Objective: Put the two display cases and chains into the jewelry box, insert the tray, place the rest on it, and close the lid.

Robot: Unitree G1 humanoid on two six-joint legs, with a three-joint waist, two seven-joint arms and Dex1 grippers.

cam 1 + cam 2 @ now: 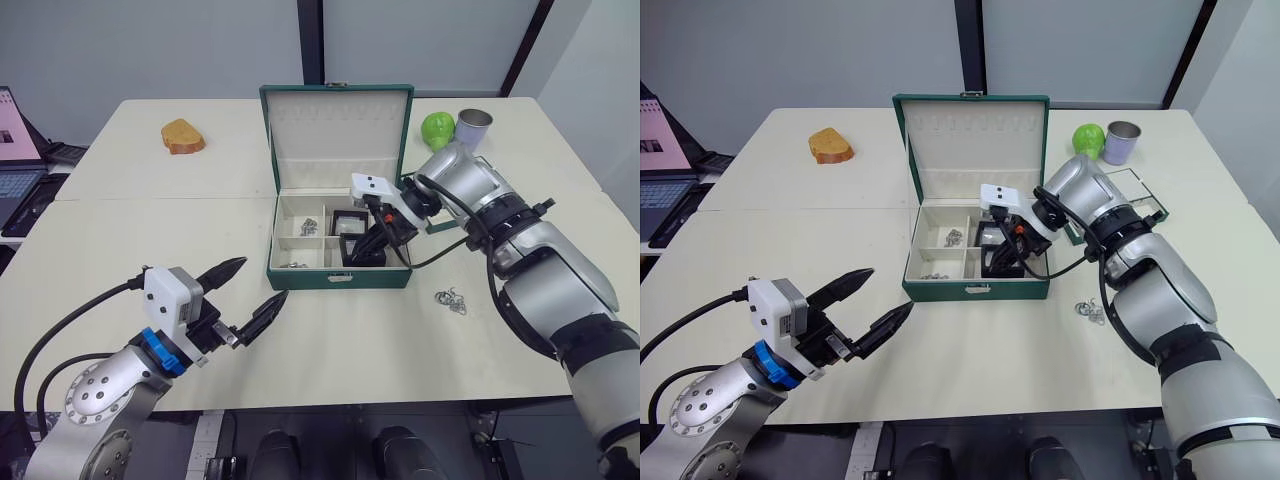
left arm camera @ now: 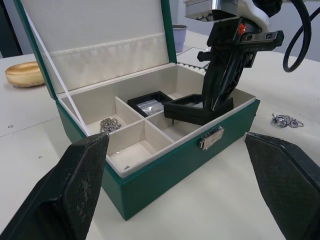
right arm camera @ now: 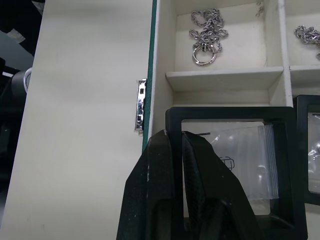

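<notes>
My right gripper was clamped on the frame edge of the second display case, tilted over the jewelry box's front right compartment; the first case lay behind it. It looked light and stiff, its window fragile, so I held the frame. The left gripper hung open over the cream table.
</notes>
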